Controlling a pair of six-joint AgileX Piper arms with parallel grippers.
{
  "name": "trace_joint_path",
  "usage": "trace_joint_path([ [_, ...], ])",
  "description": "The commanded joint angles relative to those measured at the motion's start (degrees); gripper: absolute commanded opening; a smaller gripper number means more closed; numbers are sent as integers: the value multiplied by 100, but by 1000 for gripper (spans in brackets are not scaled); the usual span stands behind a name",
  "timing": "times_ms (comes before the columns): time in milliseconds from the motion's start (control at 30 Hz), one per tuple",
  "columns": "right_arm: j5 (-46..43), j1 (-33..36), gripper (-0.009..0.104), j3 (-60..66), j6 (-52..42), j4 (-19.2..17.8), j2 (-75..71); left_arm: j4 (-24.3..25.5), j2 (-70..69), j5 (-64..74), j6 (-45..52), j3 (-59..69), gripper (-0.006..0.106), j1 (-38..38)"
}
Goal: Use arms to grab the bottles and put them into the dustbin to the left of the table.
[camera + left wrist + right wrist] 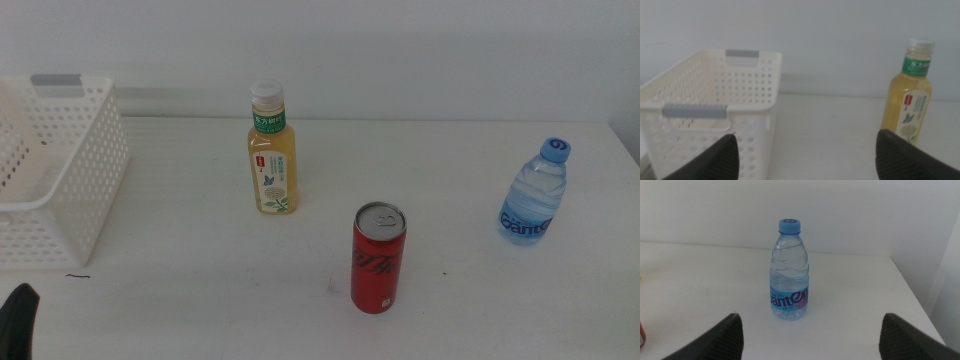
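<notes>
Three containers stand upright on the white table (200, 300). A yellow tea bottle (271, 150) with a white cap is at the back centre, a red soda can (378, 258) is in the middle front, and a small clear water bottle (535, 195) with a blue cap is at the right. The white perforated dustbin (90, 160) sits at the left. My left gripper (807, 150) is open and empty, raised at the front left, facing the dustbin (750, 85) and tea bottle (910, 95). My right gripper (810, 330) is open and empty, with the water bottle (789, 275) ahead of it.
A plain white wall runs behind the table. The table's right edge (910, 290) lies close to the water bottle. A tip of the left gripper (18, 320) shows at the bottom left corner of the middle view.
</notes>
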Motion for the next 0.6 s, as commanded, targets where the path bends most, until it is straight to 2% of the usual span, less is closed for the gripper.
trace_joint_path([
  [0, -45, -46, 79, 20, -32, -54, -20, -22, 7, -268, -29, -2, 94, -115],
  [100, -45, -46, 79, 20, -32, -54, -20, -22, 851, -1263, -29, -2, 94, -647],
  [267, -45, -46, 79, 20, -32, -54, -20, -79, 3041, -3545, -29, -2, 94, -2278],
  [433, -45, -46, 79, 20, -32, -54, -20, -716, 5307, -5782, 376, -2, 94, -4055],
  [567, -45, -46, 79, 20, -32, -54, -20, -1081, 6908, -7212, 619, -2, 94, -5004],
])
